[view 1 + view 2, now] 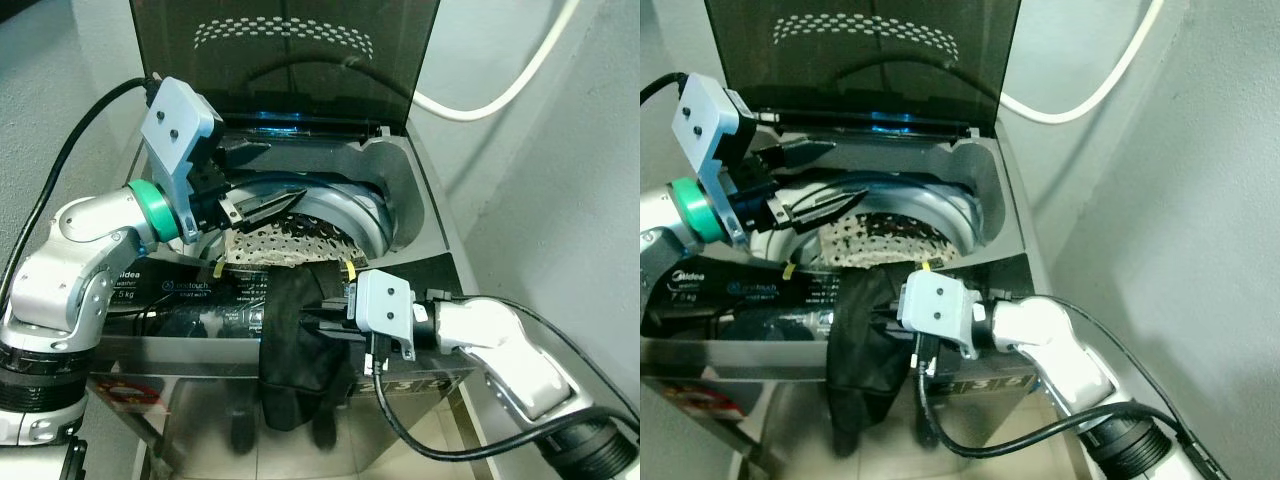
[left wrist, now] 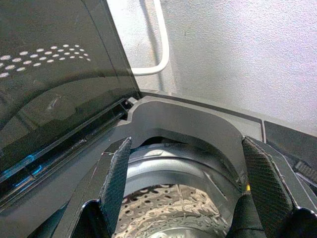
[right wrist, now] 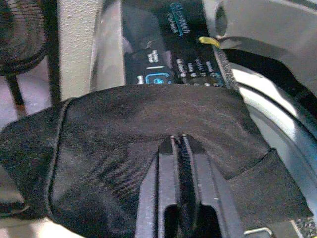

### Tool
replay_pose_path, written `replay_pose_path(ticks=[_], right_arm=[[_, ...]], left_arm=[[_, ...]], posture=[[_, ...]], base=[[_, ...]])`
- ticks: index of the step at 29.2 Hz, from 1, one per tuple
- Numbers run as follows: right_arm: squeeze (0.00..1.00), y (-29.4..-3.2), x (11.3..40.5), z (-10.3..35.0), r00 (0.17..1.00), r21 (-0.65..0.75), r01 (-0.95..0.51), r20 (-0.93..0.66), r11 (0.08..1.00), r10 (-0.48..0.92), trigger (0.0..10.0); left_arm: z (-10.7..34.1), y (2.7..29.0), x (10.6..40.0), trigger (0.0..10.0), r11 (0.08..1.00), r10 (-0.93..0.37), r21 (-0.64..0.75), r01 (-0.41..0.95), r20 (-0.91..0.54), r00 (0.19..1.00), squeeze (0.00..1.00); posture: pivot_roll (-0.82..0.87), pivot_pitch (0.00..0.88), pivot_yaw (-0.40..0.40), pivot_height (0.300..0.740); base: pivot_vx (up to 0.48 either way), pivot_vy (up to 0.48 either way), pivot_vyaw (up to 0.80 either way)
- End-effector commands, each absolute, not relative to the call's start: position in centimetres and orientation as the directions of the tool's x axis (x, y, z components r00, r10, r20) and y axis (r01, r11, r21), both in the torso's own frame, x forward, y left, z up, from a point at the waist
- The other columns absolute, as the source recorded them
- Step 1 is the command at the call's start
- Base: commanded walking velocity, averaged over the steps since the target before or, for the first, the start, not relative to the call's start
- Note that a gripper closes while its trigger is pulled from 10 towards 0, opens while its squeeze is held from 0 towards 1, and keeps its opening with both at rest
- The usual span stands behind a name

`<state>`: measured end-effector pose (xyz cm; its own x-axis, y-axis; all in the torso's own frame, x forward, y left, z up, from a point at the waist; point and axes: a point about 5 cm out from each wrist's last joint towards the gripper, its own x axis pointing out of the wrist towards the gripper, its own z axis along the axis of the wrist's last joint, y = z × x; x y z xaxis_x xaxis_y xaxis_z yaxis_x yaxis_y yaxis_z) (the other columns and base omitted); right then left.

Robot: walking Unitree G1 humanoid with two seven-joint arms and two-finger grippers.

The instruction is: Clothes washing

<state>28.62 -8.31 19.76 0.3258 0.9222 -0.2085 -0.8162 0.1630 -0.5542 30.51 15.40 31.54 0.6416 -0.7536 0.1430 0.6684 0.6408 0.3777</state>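
The fingers of the right gripper (image 3: 181,148) are pressed together, pinching a fold of the black garment (image 1: 295,350); the fingers of the left gripper (image 2: 183,188) are spread apart and hold nothing.

The washing machine (image 1: 400,170) stands with its dark lid (image 1: 290,50) raised upright at 12 o'clock, the perforated drum (image 1: 275,245) open below it. A white hose (image 1: 500,90) curves along the wall at 1 o'clock.

The left arm bends at the elbow and reaches in from 9 o'clock, its gripper hovering above the drum's mouth and pointing toward 3 o'clock. The right arm comes in from 4 o'clock, forearm level, gripper aimed toward 9 o'clock at the machine's front edge.

The garment drapes over the front control panel (image 1: 190,290), long axis vertical, most of it hanging down the machine's front toward 6 o'clock, its upper end at the drum's rim.
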Motion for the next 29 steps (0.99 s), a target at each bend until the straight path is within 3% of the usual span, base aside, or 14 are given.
replay_pose_path(ticks=[1, 2, 4, 7, 9, 12, 14, 16, 17, 19, 25, 26, 28, 29], right_arm=[[0.00, -8.8, 29.0, 18.6, 0.356, -0.534, -0.828, -0.261, 0.173, 0.897, 1.5], [0.00, -8.8, 30.0, 18.4, 0.447, -0.554, -0.790, -0.226, 0.263, 0.866, 0.0], [0.00, -8.8, 30.0, 18.4, 0.447, -0.554, -0.790, -0.226, 0.263, 0.866, 0.0], [0.00, -9.2, 32.0, 19.9, 0.586, -0.568, -0.695, -0.092, 0.441, 0.805, 0.0], [0.00, -9.2, 32.0, 19.9, 0.586, -0.568, -0.695, -0.092, 0.441, 0.805, 0.0], [0.00, -9.8, 34.5, 24.1, 0.735, -0.490, -0.499, 0.198, 0.715, 0.649, 0.0], [0.00, -9.8, 34.5, 24.1, 0.735, -0.490, -0.499, 0.198, 0.715, 0.649, 0.0], [0.00, -10.5, 35.7, 26.6, 0.786, -0.414, -0.366, 0.342, 0.833, 0.515, 0.0], [0.00, -10.5, 35.7, 26.6, 0.786, -0.414, -0.366, 0.342, 0.833, 0.515, 0.0], [0.00, -11.9, 36.7, 29.0, 0.829, -0.332, -0.168, 0.462, 0.928, 0.315, 0.0], [0.00, -13.0, 37.2, 30.2, 0.831, -0.285, 0.001, 0.533, 0.958, 0.158, 0.5], [0.00, -13.0, 37.4, 30.2, 0.833, -0.298, 0.030, 0.535, 0.954, 0.141, 3.0], [0.00, -13.0, 37.4, 30.2, 0.833, -0.298, 0.030, 0.535, 0.954, 0.141, 3.0], [0.00, -12.3, 37.4, 29.7, 0.834, -0.351, -0.018, 0.511, 0.936, 0.207, 10.0]], left_arm=[[31.3, 15.1, 30.3, 10.0, 0.630, -0.764, 0.371, 0.682, 0.137, 0.631, 0.00], [29.7, 14.8, 29.6, 10.0, 0.601, -0.785, 0.334, 0.726, 0.076, 0.614, 0.00], [29.7, 14.8, 29.6, 10.0, 0.601, -0.785, 0.334, 0.726, 0.076, 0.614, 0.00], [28.4, 15.2, 28.6, 10.0, 0.587, -0.793, 0.305, 0.750, 0.028, 0.609, 0.00], [28.4, 15.2, 28.6, 10.0, 0.587, -0.793, 0.305, 0.750, 0.028, 0.609, 0.00], [27.8, 15.4, 28.2, 10.0, 0.611, -0.778, 0.276, 0.742, 0.035, 0.627, 0.00], [27.8, 15.4, 28.2, 10.0, 0.611, -0.778, 0.276, 0.742, 0.035, 0.627, 0.00], [27.6, 15.3, 28.0, 10.0, 0.623, -0.774, 0.249, 0.742, 0.055, 0.631, 0.00], [27.6, 15.3, 28.0, 10.0, 0.623, -0.774, 0.249, 0.742, 0.055, 0.631, 0.00], [26.7, 14.9, 27.7, 10.0, 0.624, -0.775, 0.218, 0.750, 0.051, 0.630, 0.00], [26.0, 14.6, 27.3, 10.0, 0.623, -0.777, 0.200, 0.756, 0.043, 0.629, 0.00], [25.9, 14.5, 27.2, 10.0, 0.625, -0.775, 0.191, 0.757, 0.043, 0.630, 0.00], [25.9, 14.5, 27.2, 10.0, 0.625, -0.775, 0.191, 0.757, 0.043, 0.630, 0.00], [25.8, 14.4, 27.2, 10.0, 0.631, -0.772, 0.186, 0.754, 0.045, 0.635, 0.00]], posture=[[0.10, 0.073, -0.017, 0.740], [0.09, 0.071, -0.010, 0.740], [0.09, 0.071, -0.010, 0.740], [0.09, 0.072, -0.008, 0.740], [0.09, 0.072, -0.008, 0.740], [0.11, 0.075, -0.014, 0.740], [0.11, 0.075, -0.014, 0.740], [0.11, 0.074, -0.016, 0.740], [0.11, 0.074, -0.016, 0.740], [0.11, 0.074, -0.016, 0.740], [0.11, 0.074, -0.016, 0.740], [0.10, 0.067, -0.020, 0.740], [0.10, 0.067, -0.020, 0.740], [0.10, 0.065, -0.023, 0.740]], base=[[0.000, 0.000, 0.00], [0.000, 0.000, 0.00], [0.000, 0.000, 0.00], [0.000, 0.000, 0.00], [0.000, 0.000, 0.00], [0.000, 0.000, 0.00], [0.000, 0.000, 0.00], [0.000, 0.000, 0.00], [0.000, 0.000, 0.00], [0.000, 0.000, 0.00], [0.000, 0.000, 0.00], [0.000, 0.000, 0.00], [0.000, 0.000, 0.00], [0.000, 0.000, 0.00]])
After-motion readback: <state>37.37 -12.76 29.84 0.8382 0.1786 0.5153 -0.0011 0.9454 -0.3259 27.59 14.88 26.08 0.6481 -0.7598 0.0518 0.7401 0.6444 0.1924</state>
